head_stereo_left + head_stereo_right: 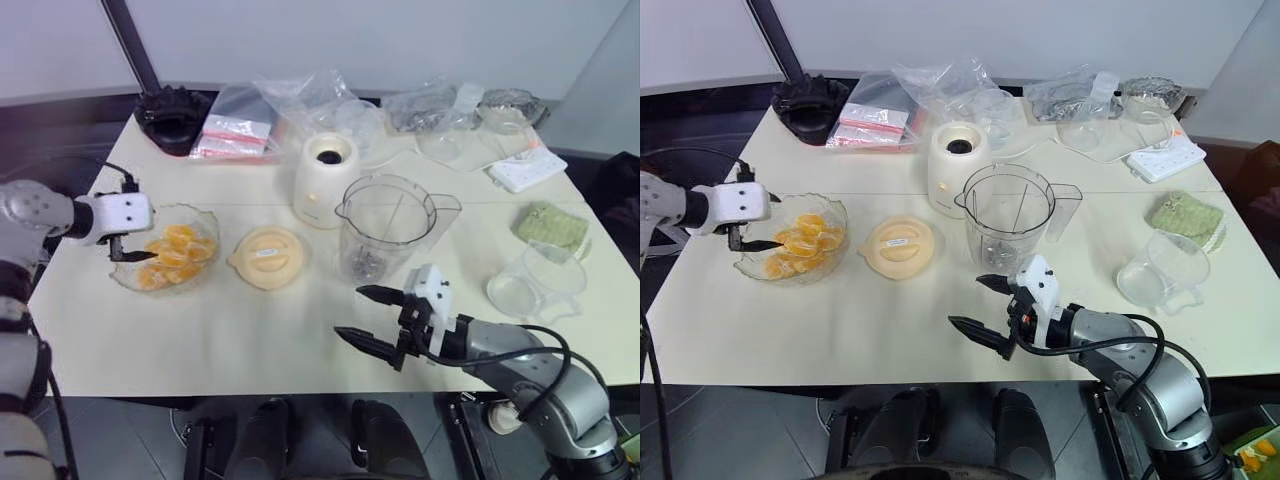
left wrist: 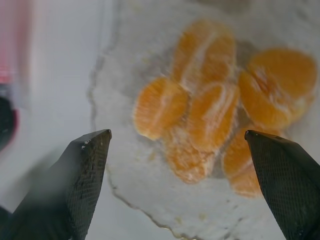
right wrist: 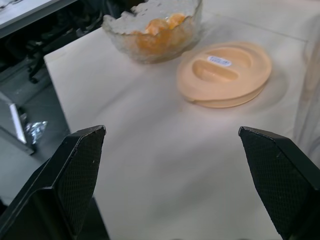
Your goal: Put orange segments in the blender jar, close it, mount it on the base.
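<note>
On the table's (image 1: 300,330) left side, the left gripper (image 1: 130,248) hangs over the near-left rim of a clear glass bowl (image 1: 205,222), its fingers spread wide and empty. Inside the bowl lie the orange segments (image 1: 175,255), glossy peeled crescents piled together, pale veins showing on their skins. Just right of the bowl rests a round peach-coloured lid (image 1: 267,257), flat on the table. Farther back stands the base (image 1: 323,180), cream-white and squat with a dark socket on top. Right of it, nearly touching, the blender jar (image 1: 385,225) stands upright, clear, empty, blades visible at its bottom. Near the table's front edge, the right gripper (image 1: 370,315) hovers with fingers apart, holding nothing.
</note>
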You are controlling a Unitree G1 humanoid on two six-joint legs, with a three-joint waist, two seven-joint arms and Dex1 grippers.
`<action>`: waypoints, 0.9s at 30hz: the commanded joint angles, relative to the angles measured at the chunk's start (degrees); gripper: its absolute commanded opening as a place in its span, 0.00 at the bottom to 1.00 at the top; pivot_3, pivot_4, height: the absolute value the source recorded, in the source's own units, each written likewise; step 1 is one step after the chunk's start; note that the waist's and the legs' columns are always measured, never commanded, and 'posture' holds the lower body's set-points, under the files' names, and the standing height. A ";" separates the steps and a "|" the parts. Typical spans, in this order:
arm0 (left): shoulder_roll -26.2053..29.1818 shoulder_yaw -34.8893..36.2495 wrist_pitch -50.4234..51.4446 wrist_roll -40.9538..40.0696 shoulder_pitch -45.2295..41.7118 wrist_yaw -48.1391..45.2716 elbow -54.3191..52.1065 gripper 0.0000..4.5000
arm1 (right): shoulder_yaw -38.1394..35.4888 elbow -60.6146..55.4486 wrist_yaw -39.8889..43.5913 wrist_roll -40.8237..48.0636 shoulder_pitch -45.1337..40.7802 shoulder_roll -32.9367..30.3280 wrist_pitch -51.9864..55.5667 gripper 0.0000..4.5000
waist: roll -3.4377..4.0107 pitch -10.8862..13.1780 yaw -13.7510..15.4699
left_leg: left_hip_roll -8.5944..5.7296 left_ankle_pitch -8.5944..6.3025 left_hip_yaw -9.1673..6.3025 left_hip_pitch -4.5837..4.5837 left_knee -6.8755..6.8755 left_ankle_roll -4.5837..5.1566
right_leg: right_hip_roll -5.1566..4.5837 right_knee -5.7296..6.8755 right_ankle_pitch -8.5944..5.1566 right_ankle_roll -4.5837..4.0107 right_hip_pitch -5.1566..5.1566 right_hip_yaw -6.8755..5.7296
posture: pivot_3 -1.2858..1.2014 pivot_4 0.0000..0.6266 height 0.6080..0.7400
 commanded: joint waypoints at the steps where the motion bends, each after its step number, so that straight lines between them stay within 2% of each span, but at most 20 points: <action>1: -2.65 -1.95 0.72 4.00 -4.00 0.58 5.82 0.99 | -0.31 -1.80 -1.48 -0.55 0.48 0.52 -1.23 1.00 | -0.04 -0.01 0.14 | -0.01 0.00 -0.01 0.00 0.02 0.00 | 0.00 0.04 0.00 0.01 0.00 -0.01 | 0.52 0.24 1.00; 8: -7.93 -5.08 4.16 9.77 -8.57 3.48 10.29 0.99 | -0.27 -4.30 -3.12 -1.02 1.46 -0.46 -0.27 1.00 | -0.25 0.10 -0.24 | 0.01 0.00 -0.03 -0.02 0.29 0.00 | 0.00 0.30 0.01 0.07 0.00 -0.02 | 0.52 0.24 1.00; 15: -9.34 -8.23 3.95 14.75 -8.59 5.30 11.64 0.99 | -2.03 -6.24 -3.28 -0.12 3.30 -1.90 0.69 1.00 | -0.28 0.12 -0.14 | 0.03 0.00 -0.07 -0.01 0.51 0.01 | 0.00 0.64 0.01 0.08 -0.03 -0.03 | 0.52 0.24 1.00; 27: -12.68 -7.55 7.81 16.85 -8.81 9.82 13.94 0.99 | -3.66 -8.91 -6.64 3.02 3.05 -1.13 2.57 1.00 | -0.29 0.12 0.01 | 0.04 0.00 -0.41 -0.08 0.78 0.00 | -0.01 0.72 0.02 0.04 0.02 -0.05 | 0.52 0.24 1.00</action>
